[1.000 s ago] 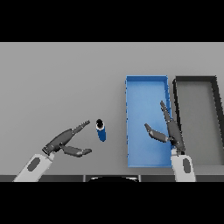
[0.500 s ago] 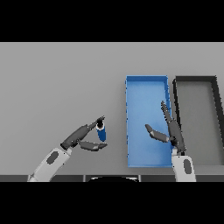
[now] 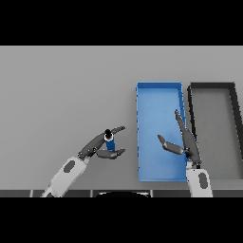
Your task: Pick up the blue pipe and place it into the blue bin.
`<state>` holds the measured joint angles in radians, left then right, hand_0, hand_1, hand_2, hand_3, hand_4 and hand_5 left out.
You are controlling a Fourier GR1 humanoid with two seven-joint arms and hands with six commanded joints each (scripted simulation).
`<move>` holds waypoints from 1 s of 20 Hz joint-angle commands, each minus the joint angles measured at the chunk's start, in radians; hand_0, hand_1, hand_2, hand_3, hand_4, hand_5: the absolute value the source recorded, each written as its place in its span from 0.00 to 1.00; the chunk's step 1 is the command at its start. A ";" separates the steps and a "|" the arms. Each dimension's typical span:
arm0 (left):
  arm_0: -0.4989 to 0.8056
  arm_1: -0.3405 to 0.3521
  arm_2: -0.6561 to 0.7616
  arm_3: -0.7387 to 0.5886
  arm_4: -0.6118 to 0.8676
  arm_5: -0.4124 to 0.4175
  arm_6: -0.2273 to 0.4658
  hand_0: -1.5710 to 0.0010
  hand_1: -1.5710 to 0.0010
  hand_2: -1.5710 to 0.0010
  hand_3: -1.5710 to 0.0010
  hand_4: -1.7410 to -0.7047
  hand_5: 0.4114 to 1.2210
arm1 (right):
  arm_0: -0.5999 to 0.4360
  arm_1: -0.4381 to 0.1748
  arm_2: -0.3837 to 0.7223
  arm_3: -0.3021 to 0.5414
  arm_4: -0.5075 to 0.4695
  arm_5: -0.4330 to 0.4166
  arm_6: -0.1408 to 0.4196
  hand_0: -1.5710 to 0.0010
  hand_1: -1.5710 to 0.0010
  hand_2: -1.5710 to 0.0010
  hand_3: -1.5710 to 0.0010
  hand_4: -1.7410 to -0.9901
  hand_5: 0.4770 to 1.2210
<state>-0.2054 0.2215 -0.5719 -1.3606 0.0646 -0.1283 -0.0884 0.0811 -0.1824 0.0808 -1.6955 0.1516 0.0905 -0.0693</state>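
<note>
Pipe (image 3: 109, 141) upright between left hand (image 3: 97, 146) fingers and thumb, flanked but not clasped. Right hand (image 3: 182, 142) spread open over bin (image 3: 142, 95), holding nothing.

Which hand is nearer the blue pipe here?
Left. The left hand has its fingers and thumb on either side of the blue pipe; the right hand hangs open over the blue bin, well off to the pipe's right.

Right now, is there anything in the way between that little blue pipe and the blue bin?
Nothing visible but the tips of the left hand's fingers and thumb, which reach into the gap between the blue pipe and the blue bin.
</note>
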 commanded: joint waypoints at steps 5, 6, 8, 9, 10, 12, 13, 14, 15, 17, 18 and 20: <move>0.014 -0.054 0.006 0.008 0.051 -0.008 -0.018 0.59 0.47 0.40 0.42 0.28 0.65 | 0.008 0.000 -0.005 0.003 -0.008 0.002 -0.005 1.00 1.00 1.00 1.00 0.73 0.11; 0.022 -0.056 -0.001 -0.002 0.042 0.001 -0.023 0.47 0.38 0.32 0.35 0.23 0.72 | 0.018 -0.002 -0.005 0.006 -0.005 0.003 -0.013 1.00 1.00 1.00 1.00 0.74 0.11; 0.028 -0.057 -0.015 -0.010 0.045 0.003 -0.026 0.30 0.24 0.21 0.24 0.15 0.82 | 0.012 -0.004 -0.005 0.000 -0.002 0.000 -0.010 1.00 1.00 1.00 1.00 0.75 0.11; 0.031 -0.051 -0.022 -0.022 0.045 0.006 -0.020 0.24 0.19 0.17 0.20 0.12 0.86 | 0.015 0.001 -0.002 0.009 0.003 -0.002 -0.011 1.00 1.00 1.00 1.00 0.75 0.11; 0.030 -0.052 -0.032 -0.019 0.027 0.020 -0.029 0.19 0.15 0.13 0.16 0.15 0.89 | 0.012 -0.004 -0.004 0.002 0.003 -0.002 -0.006 1.00 1.00 1.00 1.00 0.75 0.11; 0.022 -0.052 -0.037 -0.022 0.017 0.028 -0.048 0.12 0.10 0.08 0.10 0.19 0.93 | 0.003 0.002 -0.001 0.009 0.000 0.000 0.005 1.00 1.00 1.00 1.00 0.75 0.11; 0.020 -0.057 -0.044 -0.027 0.003 0.034 -0.051 0.10 0.08 0.07 0.08 0.21 0.94 | 0.007 -0.003 -0.005 0.002 -0.004 0.002 0.001 1.00 1.00 1.00 1.00 0.76 0.11; 0.020 -0.062 -0.047 -0.030 -0.009 0.040 -0.054 0.08 0.06 0.05 0.07 0.22 0.95 | 0.001 0.003 0.001 0.003 0.004 -0.004 0.004 1.00 1.00 1.00 1.00 0.76 0.11; 0.029 -0.073 -0.053 -0.034 -0.015 0.043 -0.067 0.06 0.05 0.04 0.05 0.23 0.96 | 0.006 0.004 0.003 0.007 0.011 -0.007 0.003 1.00 1.00 1.00 1.00 0.77 0.11; 0.030 -0.077 -0.041 -0.080 -0.003 0.045 -0.096 0.04 0.03 0.03 0.03 0.24 0.98 | -0.003 0.003 -0.001 0.017 0.012 -0.009 0.014 1.00 1.00 1.00 1.00 0.78 0.10; 0.015 -0.090 -0.031 -0.084 0.006 0.042 -0.111 0.03 0.03 0.02 0.03 0.25 0.98 | 0.002 -0.006 -0.002 0.013 0.011 -0.003 0.007 1.00 1.00 1.00 1.00 0.78 0.10; 0.006 -0.105 -0.031 -0.123 0.008 0.041 -0.115 0.02 0.02 0.01 0.02 0.25 0.99 | 0.005 -0.009 -0.005 0.016 0.018 -0.007 -0.005 1.00 1.00 1.00 1.00 0.80 0.10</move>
<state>-0.1998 0.1159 -0.6033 -1.4840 0.0717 -0.0882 -0.2068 0.0866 -0.1923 0.0760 -1.6799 0.1692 0.0835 -0.0729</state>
